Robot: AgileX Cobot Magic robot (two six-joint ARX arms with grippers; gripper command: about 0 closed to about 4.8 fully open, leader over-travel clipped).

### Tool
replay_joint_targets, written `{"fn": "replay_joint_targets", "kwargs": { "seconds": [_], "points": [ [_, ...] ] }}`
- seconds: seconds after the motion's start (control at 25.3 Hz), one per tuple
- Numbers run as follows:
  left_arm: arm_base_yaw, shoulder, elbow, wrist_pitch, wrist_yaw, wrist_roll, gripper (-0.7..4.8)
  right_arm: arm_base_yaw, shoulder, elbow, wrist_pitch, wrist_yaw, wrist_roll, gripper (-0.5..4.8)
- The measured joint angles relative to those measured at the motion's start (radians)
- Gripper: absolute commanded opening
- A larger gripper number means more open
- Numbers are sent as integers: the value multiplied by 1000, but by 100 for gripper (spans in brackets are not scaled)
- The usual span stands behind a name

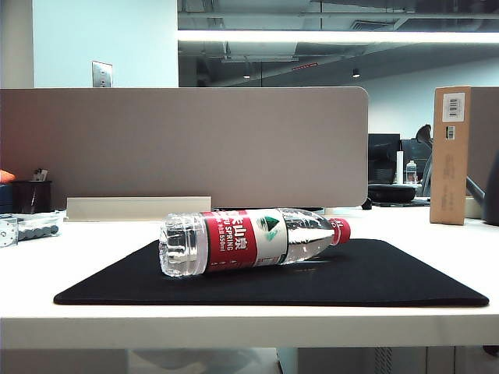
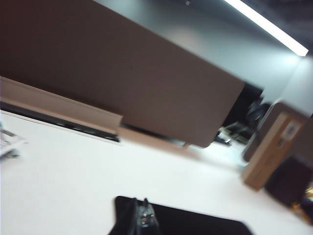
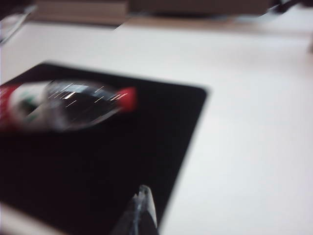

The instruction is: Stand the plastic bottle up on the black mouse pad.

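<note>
Lying on its side across the black mouse pad (image 1: 374,284), the plastic bottle (image 1: 253,240) has its long axis running left-right in the exterior view, base toward the left and red cap toward the right, tilted slightly away. Not stood up yet.

The right gripper (image 3: 142,208) hangs over the near part of the pad (image 3: 122,166), jaws pressed together, holding nothing. The bottle (image 3: 63,105) lies ahead of it and off to one side, cap end nearest. The frame is blurred, so the gap is hard to read, but they're clearly apart.

The left gripper (image 2: 142,218) is clenched and empty too, at the pad's corner (image 2: 195,223); its camera shows no bottle at all, just bench (image 2: 73,176) and divider (image 2: 122,78).

Judging from this, the right arm is better placed, facing the cap end.

The exterior view gives the bottle's full length and label but no gripper. The wrist views show the grippers; only the right one ties gripper to bottle.
</note>
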Motion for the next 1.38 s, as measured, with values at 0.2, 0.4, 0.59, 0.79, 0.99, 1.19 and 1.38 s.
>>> {"fn": "replay_joint_targets", "kwargs": {
  "seconds": [0.2,0.4,0.59,0.79,0.99,1.19,1.38],
  "points": [
    [-26,18,56,-19,176,-33,-5,162,35,0,-1,-2,0,-1],
    [-124,178,242,-111,183,107,-5,175,35,0,-1,-2,0,-1],
    [-364,676,545,-233,174,362,-2,175,35,0,-1,-2,0,-1],
    [-555,1133,884,-398,55,516,169,175,34,0,-1,-2,0,-1],
    [-636,1484,1201,-643,-19,645,186,175,30,0,-2,-2,0,-1],
    [-705,1815,1558,-982,-214,780,479,173,11,0,2,-2,0,-1],
    [-713,1959,1684,-1123,-268,849,479,173,-13,0,1,-2,0,-1]
  ]
}}
